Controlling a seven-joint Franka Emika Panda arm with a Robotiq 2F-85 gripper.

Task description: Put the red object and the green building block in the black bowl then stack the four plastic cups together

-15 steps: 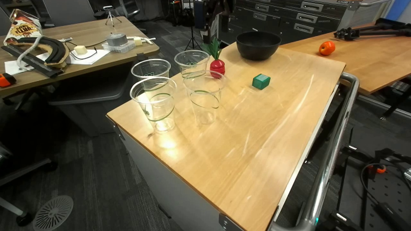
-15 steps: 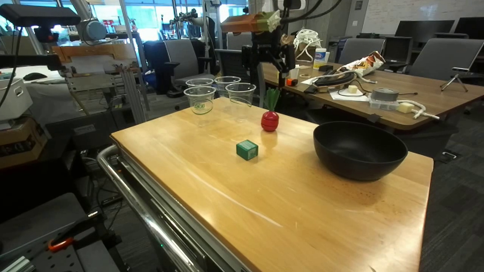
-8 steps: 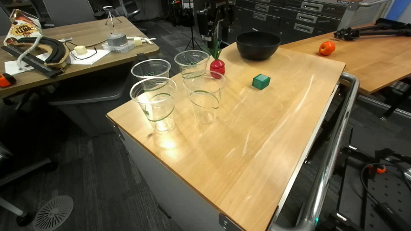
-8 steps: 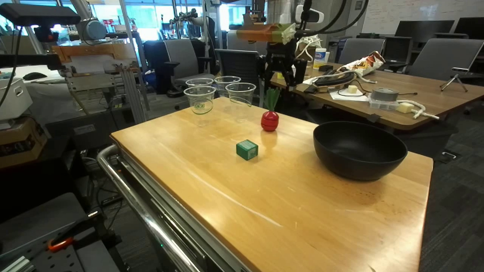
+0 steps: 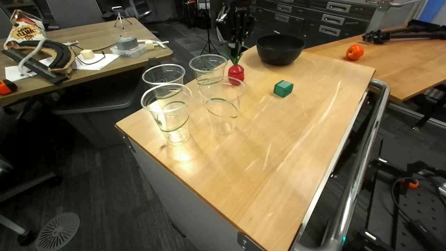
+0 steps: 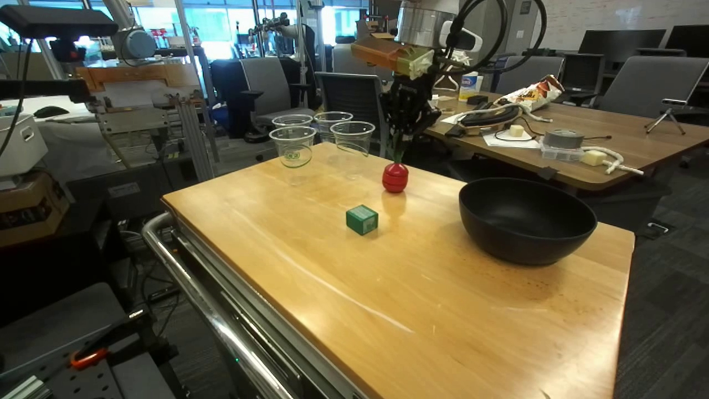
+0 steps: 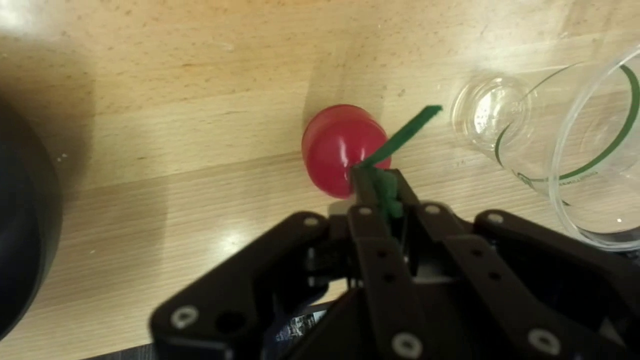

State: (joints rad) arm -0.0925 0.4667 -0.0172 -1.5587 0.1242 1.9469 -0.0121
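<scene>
1. Claw [image 7: 382, 189]: closed nearly together on the green leaves [image 7: 407, 133] of the radish [image 7: 336, 147]; one leaf juts free beyond the pinch. How firm the hold is, I cannot tell from where I stand.

2. Radish: upright on the worktop [image 6: 310, 266], resting beside the edge opposite the metal rail [image 5: 361, 167], between the bowl [image 6: 532, 252] and the cups [image 5: 170, 120].

3. Governing relation: the radish lies below the claw, its long axis vertical, leaves uppermost. With the arm [image 6: 424, 25] reaching down from above, a straight lift along that axis seems the next move.

4. Bowl: near the corner at one end of that same edge, on the side away from the cups. The carry would then run along the edge, probably high enough for the dangling radish to clear the rim.

5. Block [image 6: 362, 220]: about midway between that edge and the rail, well apart from the bowl; its turn likely follows the radish.

6. Cups: four, clear, upright and unstacked, grouped toward the corner at the edge's other end; the nearest stands near the radish without touching. Likely hazard: the leaves look soft and could slip, or let the radish swing into this cup during the lift.
</scene>
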